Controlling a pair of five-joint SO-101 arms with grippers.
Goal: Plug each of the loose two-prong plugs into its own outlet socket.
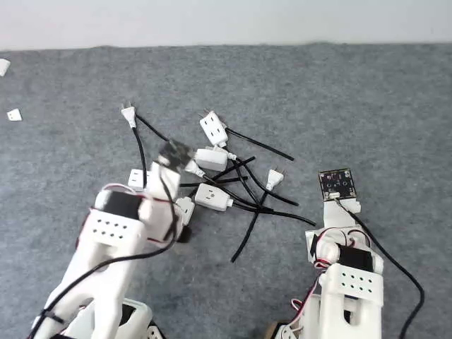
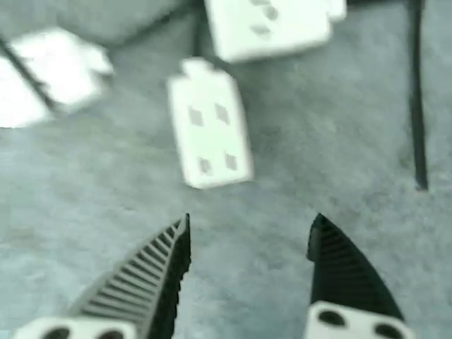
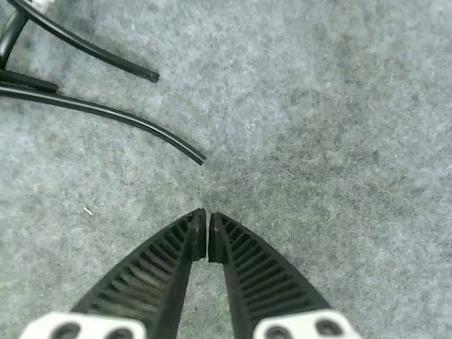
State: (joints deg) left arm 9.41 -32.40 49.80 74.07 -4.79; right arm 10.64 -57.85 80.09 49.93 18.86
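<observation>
2 arms low in the high view: 1 gripper spread, 1 closed.
The left arm [image 1: 113,233] leans from the lower left toward the centre of the frame, and the left gripper [image 2: 251,226] has its fingers wide apart. The right arm [image 1: 349,275] stands at the lower right, and the right gripper [image 3: 207,219] has its fingertips pressed together, empty.

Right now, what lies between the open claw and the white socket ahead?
Only bare grey mat, in the left wrist view, between left gripper and socket.
</observation>
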